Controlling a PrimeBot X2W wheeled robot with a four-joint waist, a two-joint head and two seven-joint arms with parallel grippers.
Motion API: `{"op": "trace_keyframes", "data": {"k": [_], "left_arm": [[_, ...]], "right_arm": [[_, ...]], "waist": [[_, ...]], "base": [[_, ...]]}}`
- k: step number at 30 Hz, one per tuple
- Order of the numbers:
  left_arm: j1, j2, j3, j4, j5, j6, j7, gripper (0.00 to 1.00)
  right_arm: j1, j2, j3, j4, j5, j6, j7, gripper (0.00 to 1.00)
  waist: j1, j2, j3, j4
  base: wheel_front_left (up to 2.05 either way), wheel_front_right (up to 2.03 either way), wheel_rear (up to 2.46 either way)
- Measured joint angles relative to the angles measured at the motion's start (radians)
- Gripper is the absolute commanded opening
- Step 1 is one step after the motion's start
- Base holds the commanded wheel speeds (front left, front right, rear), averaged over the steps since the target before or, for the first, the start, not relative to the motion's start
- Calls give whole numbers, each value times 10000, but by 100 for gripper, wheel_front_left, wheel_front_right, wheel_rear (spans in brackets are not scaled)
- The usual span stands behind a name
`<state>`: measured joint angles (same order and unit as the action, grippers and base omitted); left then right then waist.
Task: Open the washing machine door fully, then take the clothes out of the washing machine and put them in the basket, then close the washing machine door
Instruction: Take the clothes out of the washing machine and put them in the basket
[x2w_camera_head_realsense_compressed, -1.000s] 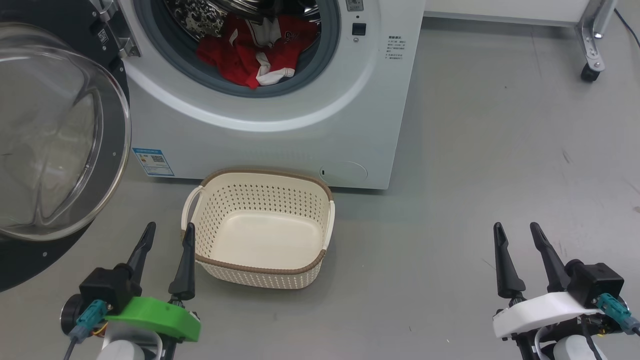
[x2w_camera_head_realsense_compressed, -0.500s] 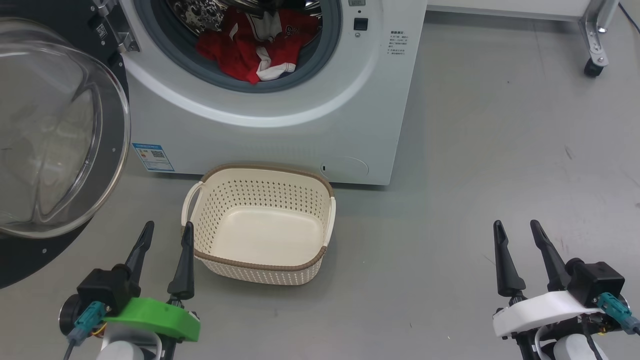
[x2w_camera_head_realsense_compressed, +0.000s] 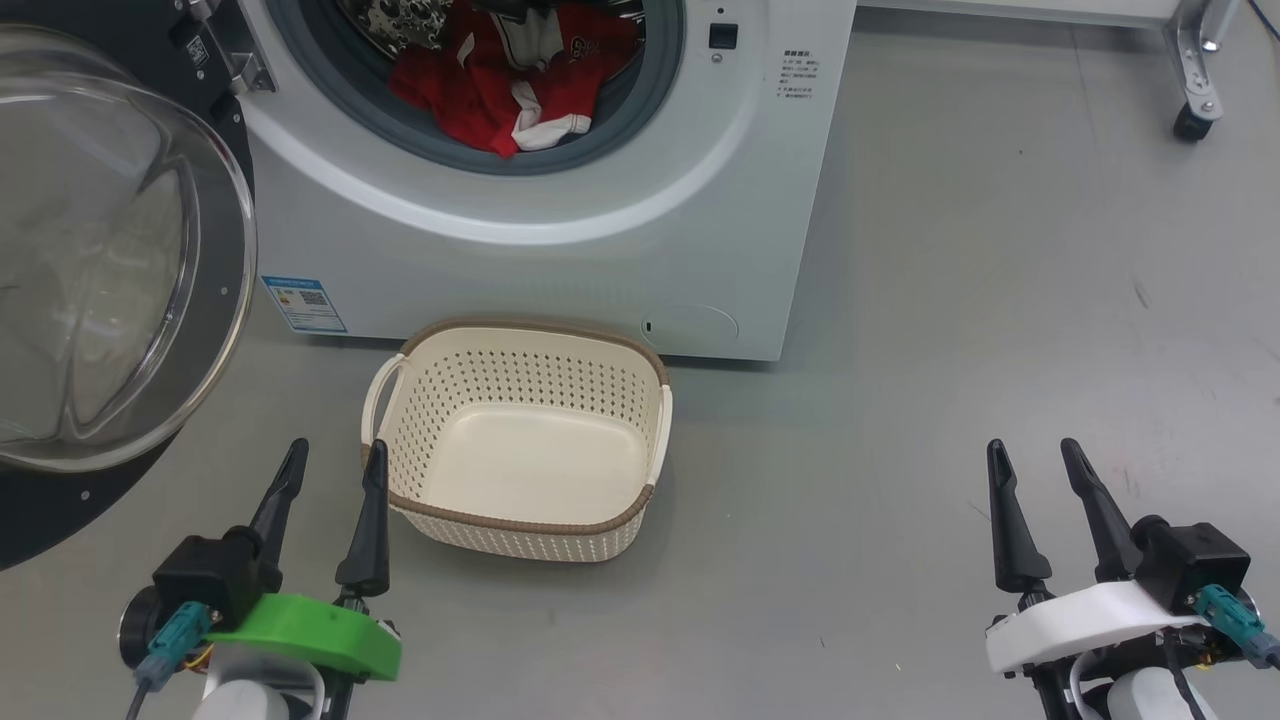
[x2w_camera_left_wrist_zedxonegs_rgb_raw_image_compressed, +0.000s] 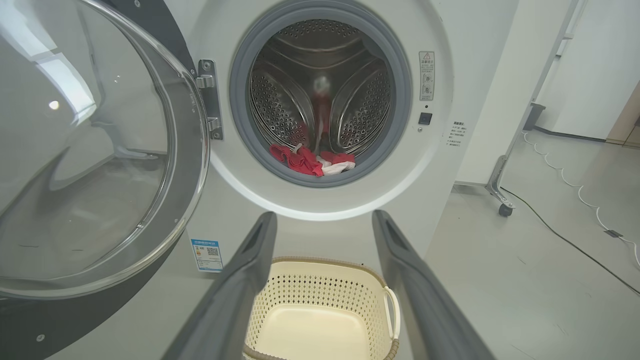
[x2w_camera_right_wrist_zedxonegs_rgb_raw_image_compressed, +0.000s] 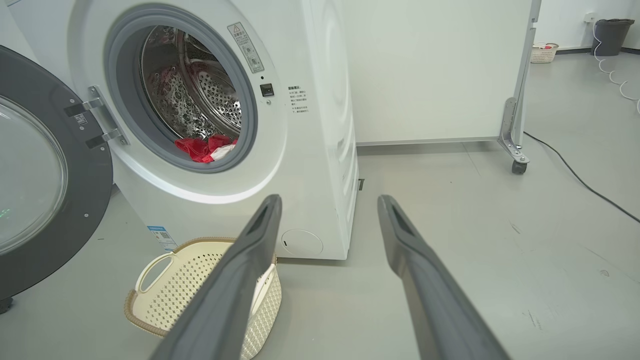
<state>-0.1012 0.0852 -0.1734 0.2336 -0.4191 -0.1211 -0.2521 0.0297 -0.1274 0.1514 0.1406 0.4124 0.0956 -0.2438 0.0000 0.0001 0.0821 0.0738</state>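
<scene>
The white washing machine (x2w_camera_head_realsense_compressed: 620, 250) stands ahead with its drum hole uncovered. Its black washing machine door (x2w_camera_head_realsense_compressed: 110, 270) with the clear glass bowl is swung out to the left. The red and white clothes (x2w_camera_head_realsense_compressed: 510, 85) lie at the front of the drum, also in the left wrist view (x2w_camera_left_wrist_zedxonegs_rgb_raw_image_compressed: 312, 161) and the right wrist view (x2w_camera_right_wrist_zedxonegs_rgb_raw_image_compressed: 205, 148). The cream basket (x2w_camera_head_realsense_compressed: 520, 445) sits empty on the floor before the machine. My left gripper (x2w_camera_head_realsense_compressed: 335, 465) is open beside the basket's left handle. My right gripper (x2w_camera_head_realsense_compressed: 1035, 462) is open over bare floor at the lower right.
A white panel on a metal frame with a castor wheel (x2w_camera_head_realsense_compressed: 1192, 125) stands right of the machine. A black cable (x2w_camera_right_wrist_zedxonegs_rgb_raw_image_compressed: 580, 180) runs across the grey floor (x2w_camera_head_realsense_compressed: 1000, 300) on the right. A dark bin (x2w_camera_right_wrist_zedxonegs_rgb_raw_image_compressed: 610, 34) and a small basket (x2w_camera_right_wrist_zedxonegs_rgb_raw_image_compressed: 544, 52) stand far back.
The scene in the head view has slid upward a little, so the camera has tilted; the machine and the basket have moved up together, while both grippers stay almost where they were in the view.
</scene>
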Motion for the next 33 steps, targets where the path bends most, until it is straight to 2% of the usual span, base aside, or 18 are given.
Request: {"op": "trace_keyframes", "data": {"k": [11,18,33], "left_arm": [[0,-2,-50,-65,-15,0,0,100],[1,-81,-226,-180,-431,-31,0,100],[1,12,-345,-290,-462,-31,0,100]], "right_arm": [[-1,0,2,2,-2,0,-8,100],[-1,4,10,8,-2,0,-8,100],[-1,6,10,35,-2,0,-8,100]], "waist": [[0,0,18,29],[0,0,-4,32],[0,0,-21,89]], "base": [[1,-1,0],[21,-21,0],[65,-65,0]]}}
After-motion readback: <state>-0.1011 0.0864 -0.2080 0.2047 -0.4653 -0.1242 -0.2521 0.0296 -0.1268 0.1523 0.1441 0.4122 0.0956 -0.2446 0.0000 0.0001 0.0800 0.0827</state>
